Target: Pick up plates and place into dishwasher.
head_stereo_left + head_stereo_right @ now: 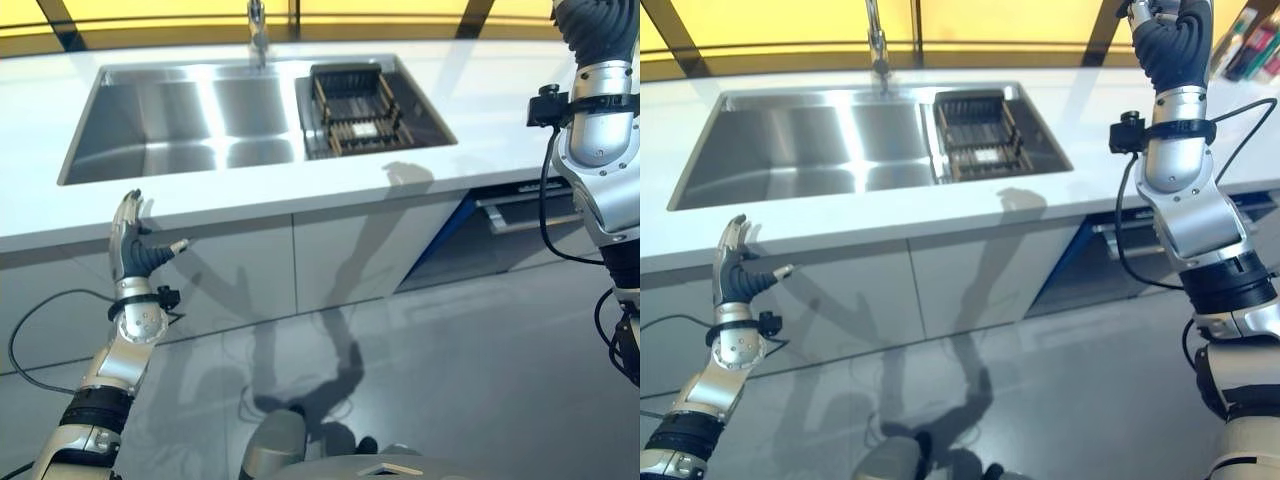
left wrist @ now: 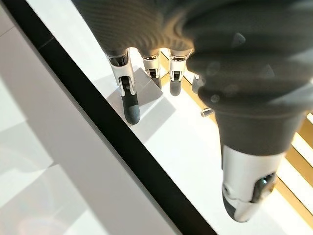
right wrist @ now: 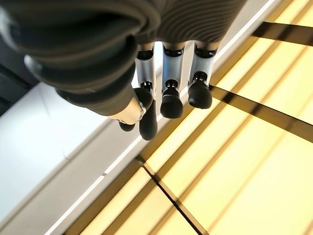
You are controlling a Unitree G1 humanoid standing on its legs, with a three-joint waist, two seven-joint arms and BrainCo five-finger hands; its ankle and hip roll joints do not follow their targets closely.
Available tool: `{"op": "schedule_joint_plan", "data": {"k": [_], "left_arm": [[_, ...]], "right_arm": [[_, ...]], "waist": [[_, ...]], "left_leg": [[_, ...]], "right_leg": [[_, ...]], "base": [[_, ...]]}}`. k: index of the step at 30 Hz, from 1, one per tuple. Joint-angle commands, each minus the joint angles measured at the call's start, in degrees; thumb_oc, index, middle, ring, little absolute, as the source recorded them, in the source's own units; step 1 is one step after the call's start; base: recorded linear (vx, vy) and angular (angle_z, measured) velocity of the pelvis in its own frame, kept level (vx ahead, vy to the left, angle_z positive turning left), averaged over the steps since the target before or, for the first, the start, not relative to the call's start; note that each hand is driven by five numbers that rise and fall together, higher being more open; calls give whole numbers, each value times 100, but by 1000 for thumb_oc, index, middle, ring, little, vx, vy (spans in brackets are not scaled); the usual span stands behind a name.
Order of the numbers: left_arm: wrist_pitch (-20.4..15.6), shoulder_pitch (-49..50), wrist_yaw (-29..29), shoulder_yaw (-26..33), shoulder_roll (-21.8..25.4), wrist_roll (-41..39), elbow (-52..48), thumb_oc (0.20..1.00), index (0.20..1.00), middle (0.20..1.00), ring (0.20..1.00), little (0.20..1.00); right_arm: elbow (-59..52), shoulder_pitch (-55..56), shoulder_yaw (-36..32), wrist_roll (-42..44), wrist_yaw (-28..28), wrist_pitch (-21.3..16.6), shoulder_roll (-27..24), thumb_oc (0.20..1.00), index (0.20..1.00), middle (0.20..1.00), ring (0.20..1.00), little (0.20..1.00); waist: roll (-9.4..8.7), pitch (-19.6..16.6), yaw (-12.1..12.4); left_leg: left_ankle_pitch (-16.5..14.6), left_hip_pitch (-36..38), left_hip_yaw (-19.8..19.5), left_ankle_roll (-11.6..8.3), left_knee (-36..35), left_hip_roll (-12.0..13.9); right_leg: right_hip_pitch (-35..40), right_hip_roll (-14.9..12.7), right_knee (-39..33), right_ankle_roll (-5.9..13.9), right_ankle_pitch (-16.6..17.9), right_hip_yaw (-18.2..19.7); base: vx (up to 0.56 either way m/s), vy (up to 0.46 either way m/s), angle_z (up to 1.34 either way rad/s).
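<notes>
White counter (image 1: 480,80) runs across the scene under a yellow-lit window, with a steel sink (image 1: 180,120) set into it. Our left robot hand (image 1: 132,245) stands at the near left, just below the counter's front edge, fingers straight and spread, holding nothing. Our right robot hand (image 3: 146,110) is raised at the far right above the counter; in its wrist view the fingers are curled nearly closed, thumb against the index finger, also empty.

We see no plate on the counter or in the basin, so where the plates lie we cannot tell. We would expect them to be stiff, smooth, fairly heavy and breakable (slippery too, if wet), best taken at the rim with the thumb on one face and the fingers on the other.

Outward from the hands: the sink's left basin is bare, and its right part holds a dark drying rack (image 1: 355,108) with nothing in it. Below the counter at the right, the dishwasher (image 1: 520,215) looks slightly open; its inside is hidden.
</notes>
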Motion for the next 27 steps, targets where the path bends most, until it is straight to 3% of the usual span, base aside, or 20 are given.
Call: {"op": "schedule_joint_plan", "data": {"k": [1, 7, 8, 9, 10, 14, 19, 23, 27], "left_arm": [[864, 1518, -262, -202, -260, -479, 1743, 1000, 1000, 1000, 1000, 1000], [599, 1377, 123, -108, -380, -466, 1765, 1000, 1000, 1000, 1000, 1000], [604, 1379, 211, -71, -374, -496, 1660, 1000, 1000, 1000, 1000, 1000], [591, 1377, 313, -39, -362, -552, 1554, 1000, 1000, 1000, 1000, 1000], [401, 1371, 584, 44, -355, -513, 1337, 1000, 1000, 1000, 1000, 1000], [250, 1308, 877, 306, -270, -583, 545, 1000, 1000, 1000, 1000, 1000], [-131, 1071, 1110, 511, -389, -660, -641, 1000, 1000, 1000, 1000, 1000], [-429, 899, 785, 368, -499, -1022, -1131, 1000, 1000, 1000, 1000, 1000], [-461, 728, 270, 52, -619, -1401, -1843, 1000, 1000, 1000, 1000, 1000]], "right_arm": [[-225, 173, -659, 141, 101, -253, -214, 200, 200, 200, 200, 200], [-315, 412, -883, 197, 244, -310, -178, 200, 200, 200, 200, 200], [-344, 476, -939, 236, 258, -321, -148, 401, 401, 401, 401, 401], [-369, 536, -998, 248, 284, -308, -113, 887, 887, 887, 887, 887], [-404, 640, -1077, 332, 308, -353, -79, 1000, 1000, 1000, 1000, 1000], [-781, 1076, -1250, 388, 541, -440, 255, 1000, 1000, 1000, 1000, 1000], [-1592, 1776, -1037, 394, 823, -447, 1207, 1000, 1000, 1000, 1000, 1000], [-1966, 2228, -613, 651, 1276, -527, 1817, 1000, 1000, 1000, 1000, 1000], [-2023, 2587, -143, 1093, 1379, -539, 2203, 1000, 1000, 1000, 1000, 1000]], "waist": [[-487, -178, 267], [-509, -459, 175], [-512, -488, 171], [-522, -511, 171], [-539, -525, 173], [-587, -535, 196], [-617, -472, 225], [-561, -454, 191], [-519, -432, 193]], "left_leg": [[-267, 172, 249, 238, -210, -22], [-217, 441, 249, 225, -540, -36], [-196, 471, 245, 213, -602, -29], [-185, 494, 245, 204, -650, -25], [-166, 512, 242, 190, -709, -17], [-134, 515, 242, 154, -803, 19], [-150, 539, 261, 108, -831, 91], [-127, 547, 313, 101, -855, 130], [-60, 581, 318, 84, -942, 170]], "right_leg": [[-196, -263, -499, 385, 1103, 316], [-145, -292, -580, 481, 1342, 336], [-132, -287, -627, 493, 1368, 334], [-123, -287, -669, 503, 1396, 327], [-121, -291, -730, 514, 1435, 309], [-106, -286, -884, 512, 1487, 235], [-54, -274, -1145, 504, 1488, 85], [-45, -248, -1160, 492, 1407, 50], [15, -205, -1192, 495, 1302, 13]], "base": [[34, 78, -2], [20, 57, -3], [0, 0, 0], [0, 0, 0], [0, 0, 0], [-8, -6, 0], [-39, -56, 6], [-57, -40, 16], [-57, -44, 10]]}}
